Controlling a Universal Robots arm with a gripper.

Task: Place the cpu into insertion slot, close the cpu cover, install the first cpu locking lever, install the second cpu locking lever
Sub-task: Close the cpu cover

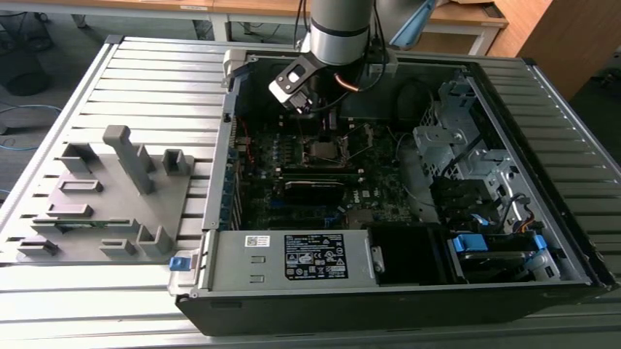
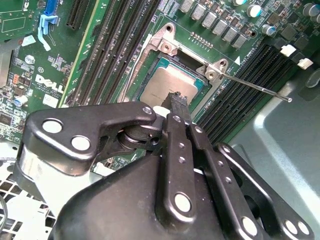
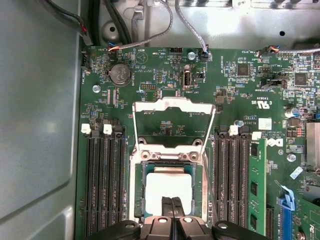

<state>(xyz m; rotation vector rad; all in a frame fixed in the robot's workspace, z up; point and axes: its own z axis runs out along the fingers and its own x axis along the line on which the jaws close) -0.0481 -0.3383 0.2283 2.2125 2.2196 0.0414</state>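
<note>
Cpu (image 3: 167,182): grey square chip, seated flat in the insertion slot (image 3: 142,195), toward the middle of the motherboard (image 3: 235,100), between two banks of long black memory slots (image 3: 105,185).
Cpu cover (image 3: 172,104): silvery frame, swung open and back from the slot toward the board's edge with the cable plugs.
Locking lever (image 2: 260,89): thin wire, unlatched, sticking out over the memory slots in the second wrist view.
Gripper (image 3: 172,201): black fingers pressed together with nothing between them, tips at the cpu's near edge; whether they touch it cannot be told.
Computer case (image 1: 388,309): lying open on a slatted table (image 1: 145,73), arm reaching in from above.
</note>
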